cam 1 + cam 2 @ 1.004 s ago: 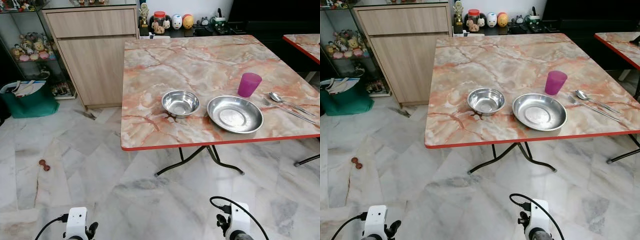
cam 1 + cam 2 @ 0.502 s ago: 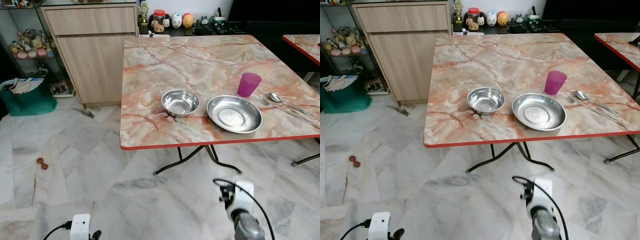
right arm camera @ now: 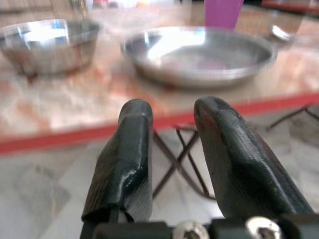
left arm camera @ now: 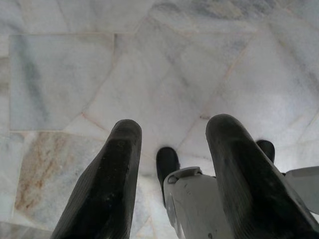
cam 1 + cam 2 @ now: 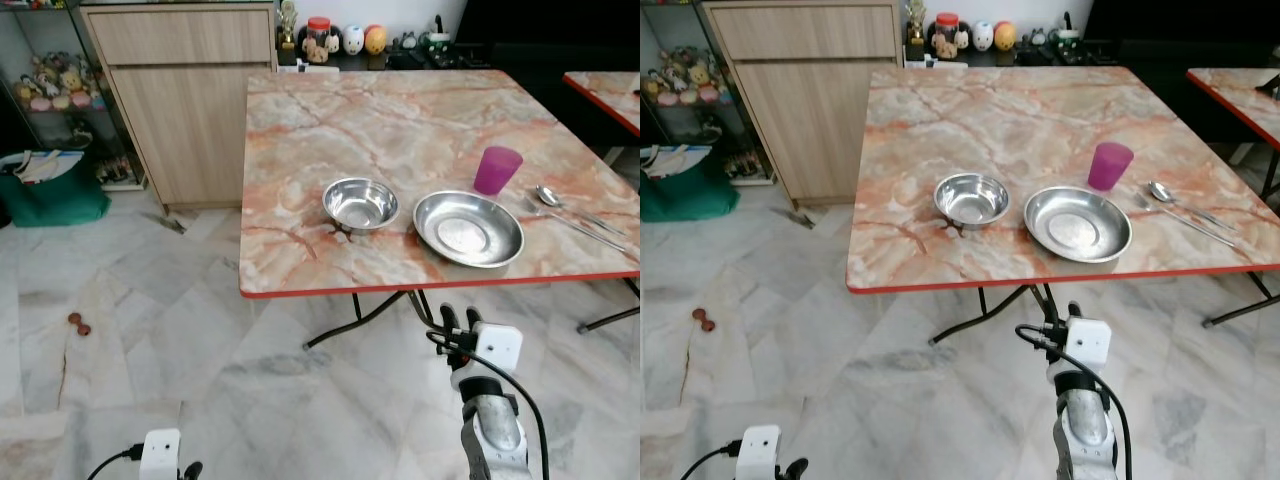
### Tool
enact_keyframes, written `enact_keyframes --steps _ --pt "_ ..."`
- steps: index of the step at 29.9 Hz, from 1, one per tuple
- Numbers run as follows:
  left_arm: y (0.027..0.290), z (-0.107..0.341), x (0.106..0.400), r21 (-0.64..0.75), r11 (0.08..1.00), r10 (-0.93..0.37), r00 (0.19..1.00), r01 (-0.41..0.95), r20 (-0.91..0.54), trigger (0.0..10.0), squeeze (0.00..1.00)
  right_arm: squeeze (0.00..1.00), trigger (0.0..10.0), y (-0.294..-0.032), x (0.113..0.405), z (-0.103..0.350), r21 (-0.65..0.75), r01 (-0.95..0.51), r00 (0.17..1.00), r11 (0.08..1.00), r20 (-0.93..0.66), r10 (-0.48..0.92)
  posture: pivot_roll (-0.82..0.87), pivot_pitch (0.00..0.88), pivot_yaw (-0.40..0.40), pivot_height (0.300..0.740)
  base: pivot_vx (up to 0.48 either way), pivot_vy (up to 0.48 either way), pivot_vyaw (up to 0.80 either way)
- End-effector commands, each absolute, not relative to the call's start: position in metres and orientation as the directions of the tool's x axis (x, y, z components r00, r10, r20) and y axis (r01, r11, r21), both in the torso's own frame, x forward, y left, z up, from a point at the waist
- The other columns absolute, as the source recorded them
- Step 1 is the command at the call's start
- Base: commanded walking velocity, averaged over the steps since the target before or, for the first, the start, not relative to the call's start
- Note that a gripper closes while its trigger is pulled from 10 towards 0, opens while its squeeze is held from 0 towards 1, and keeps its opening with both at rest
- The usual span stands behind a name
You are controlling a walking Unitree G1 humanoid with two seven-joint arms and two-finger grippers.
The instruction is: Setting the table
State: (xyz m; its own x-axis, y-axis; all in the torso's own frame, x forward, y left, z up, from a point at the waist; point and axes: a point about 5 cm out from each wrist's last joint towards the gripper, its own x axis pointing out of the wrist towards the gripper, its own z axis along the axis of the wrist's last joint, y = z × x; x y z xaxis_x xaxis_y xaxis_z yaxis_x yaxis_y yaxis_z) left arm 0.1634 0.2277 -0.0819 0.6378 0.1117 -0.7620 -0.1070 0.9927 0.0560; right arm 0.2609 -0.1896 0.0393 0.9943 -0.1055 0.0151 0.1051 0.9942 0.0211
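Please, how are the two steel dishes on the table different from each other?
The steel bowl is smaller across and deeper; the steel plate is wider and shallow. The bowl stands to the robot's left, the plate to its right, nearer the purple cup. Both are shiny, empty and upright, near the table's red front edge.

We see our right arm as a silver-grey rounded tube topped by a white boxy wrist block, with a black cable looping along it. Our right gripper has two long glossy black fingers above two silver screws. Our left gripper has matt black fingers over a white housing.
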Motion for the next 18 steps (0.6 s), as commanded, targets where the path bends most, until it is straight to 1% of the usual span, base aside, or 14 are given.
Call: enact_keyframes --steps 1,4,7,10,14,18 --pt "0.228 -0.083 0.162 0.055 0.992 0.114 0.634 -0.112 -0.765 10.0 0.00 0.00 10.0 -0.187 0.265 0.052 0.017 0.095 0.994 0.995 0.056 -0.095 -0.06 0.000 -0.070 0.740 0.000 0.000 0.00" --pt "0.228 -0.081 0.164 0.063 0.992 0.120 0.645 -0.110 -0.755 10.0 0.00 0.00 10.0 -0.184 0.280 0.070 0.021 0.073 0.992 0.997 0.104 -0.074 -0.06 0.000 -0.068 0.740 0.000 0.000 0.00" --pt "0.228 -0.080 0.166 0.063 0.993 0.115 0.651 -0.103 -0.750 10.0 0.00 0.00 10.0 -0.186 0.300 0.089 0.044 0.082 0.986 0.996 0.141 -0.088 -0.05 0.000 -0.076 0.740 0.000 0.000 0.00" --pt "0.228 -0.079 0.168 0.069 0.993 0.117 0.659 -0.099 -0.743 10.0 0.00 0.00 10.0 -0.184 0.306 0.095 0.049 0.075 0.985 0.996 0.149 -0.082 -0.05 0.000 -0.077 0.740 0.000 0.000 0.00" --pt "0.223 -0.078 0.173 0.055 0.994 0.108 0.676 -0.099 -0.729 10.0 0.00 0.00 10.0 -0.178 0.314 0.100 0.046 0.049 0.988 0.998 0.142 -0.055 -0.04 0.000 -0.080 0.740 0.000 -0.437 0.00" --pt "0.221 -0.078 0.174 0.055 0.994 0.107 0.678 -0.097 -0.727 10.0 0.00 0.00 10.0 -0.178 0.318 0.104 0.051 0.052 0.987 0.997 0.147 -0.059 -0.04 0.000 -0.076 0.740 0.000 -0.460 0.00"
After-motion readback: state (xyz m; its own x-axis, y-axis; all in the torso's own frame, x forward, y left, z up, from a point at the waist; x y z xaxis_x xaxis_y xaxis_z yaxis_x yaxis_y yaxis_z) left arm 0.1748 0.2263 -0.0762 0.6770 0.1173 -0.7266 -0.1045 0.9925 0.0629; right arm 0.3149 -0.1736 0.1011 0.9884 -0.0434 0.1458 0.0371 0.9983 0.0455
